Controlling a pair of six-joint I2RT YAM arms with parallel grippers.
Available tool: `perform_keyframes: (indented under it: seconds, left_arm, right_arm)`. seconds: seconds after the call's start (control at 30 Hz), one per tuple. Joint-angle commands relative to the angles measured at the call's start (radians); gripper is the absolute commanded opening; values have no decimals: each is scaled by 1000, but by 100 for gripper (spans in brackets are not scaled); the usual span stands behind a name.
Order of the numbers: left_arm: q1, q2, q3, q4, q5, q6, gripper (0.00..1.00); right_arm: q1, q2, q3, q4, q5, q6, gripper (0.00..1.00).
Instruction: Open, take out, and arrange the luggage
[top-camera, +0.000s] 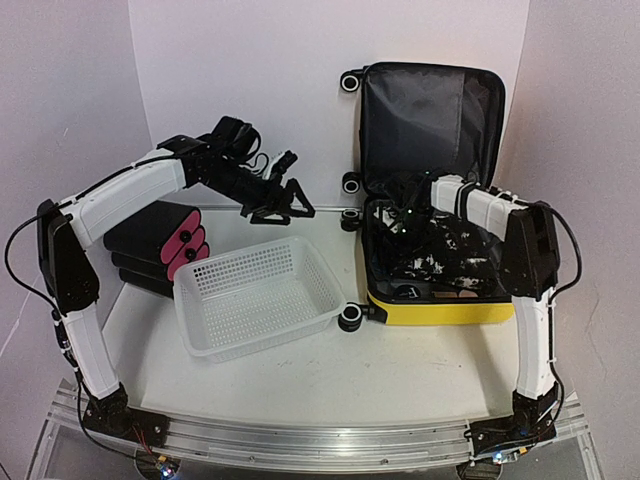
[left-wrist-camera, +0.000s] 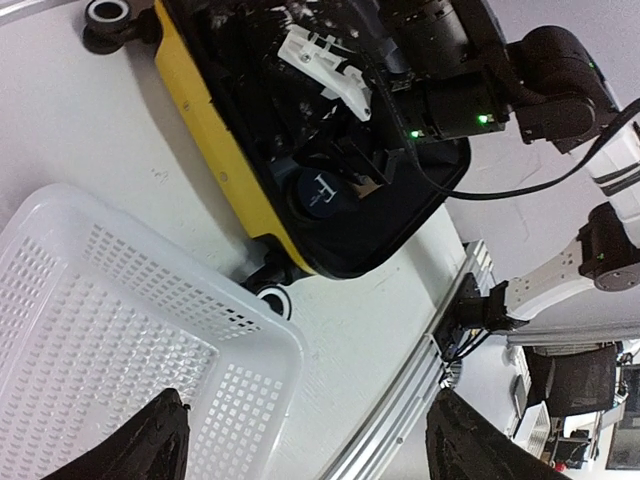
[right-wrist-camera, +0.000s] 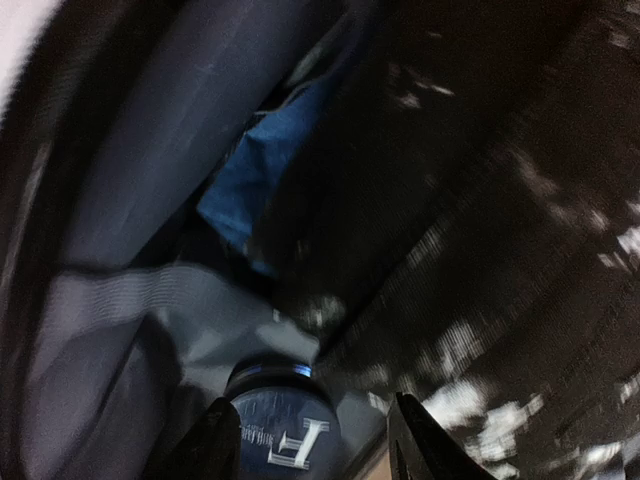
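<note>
My right hand (right-wrist-camera: 308, 432) is down inside the open yellow hard suitcase (top-camera: 440, 308); its fingers stand apart, not yet round the small round dark jar (left-wrist-camera: 318, 192) beyond them; I should bring them round it, squeeze gently, square on, then lift straight up.

left arm (top-camera: 130, 195) raised | left fingers (left-wrist-camera: 150, 445) spread | right arm (top-camera: 534, 340) bent down | right fingers (right-wrist-camera: 215, 445) half-apart

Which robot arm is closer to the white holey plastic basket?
Left. The left fingers hover open over the far rim of the white mesh plastic basket; the right fingers are down inside the open yellow hard-shell suitcase.
</note>
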Motion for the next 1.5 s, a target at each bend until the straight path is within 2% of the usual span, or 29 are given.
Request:
perform_keyframes:
  seconds: [0.0, 0.17, 0.37, 0.5, 0.6, 0.83, 0.97, 1.07, 1.17, 1.23, 1.47]
  left_arm:
    - [0, -70, -58, -16, -83, 0, 81]
    - [0, -64, -57, -22, -81, -5, 81]
    - [0, -16, 8, -57, -71, 18, 80]
    - [0, -2, 32, -88, -75, 42, 80]
    - [0, -1, 34, -96, -87, 49, 80]
    - [0, 20, 71, -103, -99, 54, 80]
    - [-1, 39, 86, -106, -97, 54, 80]
    - [1, 47, 97, -107, -97, 53, 80]
    - [0, 55, 108, -106, -99, 55, 80]
    - [0, 63, 116, -107, -98, 54, 80]
    - [1, 76, 128, -107, -96, 53, 80]
  right_arm:
    - [31, 55, 74, 51, 108, -69, 51]
    - [39, 96, 94, 70, 194, -118, 51]
    - [40, 141, 76, 138, 226, -133, 56]
    - [43, 166, 47, 179, 260, -154, 64]
    - [43, 158, -3, 216, 285, -151, 69]
    - [43, 123, -127, 283, 250, -183, 71]
    - [43, 99, -173, 291, 325, -209, 72]
    - [43, 68, -213, 316, 339, -245, 63]
    - [39, 64, -219, 321, 347, -253, 45]
    - [35, 58, -216, 321, 324, -243, 36]
    - [13, 28, -203, 320, 231, -228, 17]
